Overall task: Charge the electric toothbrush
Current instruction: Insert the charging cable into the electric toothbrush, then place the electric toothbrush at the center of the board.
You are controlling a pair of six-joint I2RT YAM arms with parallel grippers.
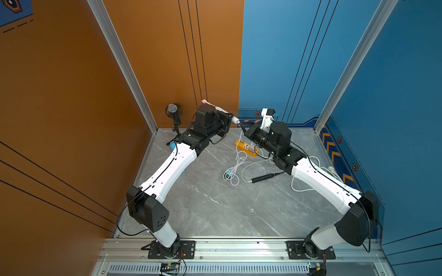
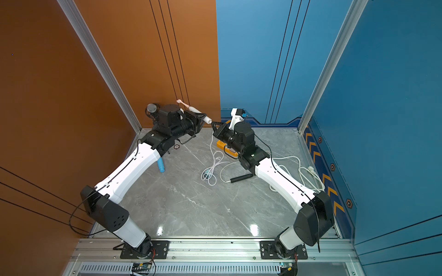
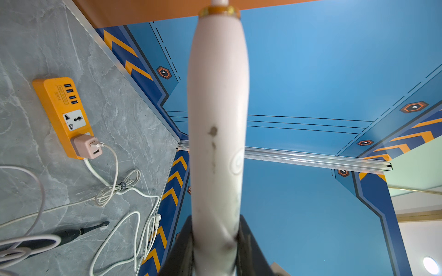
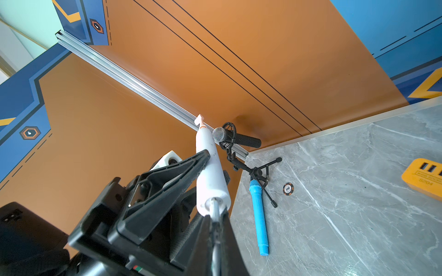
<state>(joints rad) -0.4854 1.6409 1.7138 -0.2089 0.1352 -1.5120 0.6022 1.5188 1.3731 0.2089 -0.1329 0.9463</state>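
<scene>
A: What is seen nearest the camera?
B: The aluminium rail (image 1: 239,247) is met first, along the front edge. Behind it the grey marble table (image 1: 215,210) is spread.

A: Where is the white toothbrush (image 1: 221,110) found?
B: It is held in the air above the table's far edge, near the seam where the orange and blue halves of the back wall (image 1: 275,59) are joined. It is tilted, its brush head pointed towards the orange wall and its flat end turned towards the right arm (image 1: 318,181).

A: How is each side's grasp described?
B: The left gripper (image 1: 230,117) is clamped around the lower part of the handle. The right gripper (image 1: 241,124) is pinched closed on the charging plug (image 4: 214,206), which is pressed against the middle of the handle's flat end. How deeply it is seated cannot be told.

A: What is attached to the plug?
B: A white cable (image 1: 237,153) is hung from it down to a loose coil on the table. A pink adapter (image 3: 87,145) is plugged into the orange power strip (image 3: 59,107), and a white lead is fitted in the adapter.

A: What else is laid out?
B: A black toothbrush (image 1: 265,178) is laid beside the coil, near the right arm. A blue microphone (image 4: 259,215) is laid flat next to the small stand (image 4: 259,174) on which a black microphone (image 4: 235,138) is mounted, and a poker chip (image 4: 288,188) is placed just beside that stand.
</scene>
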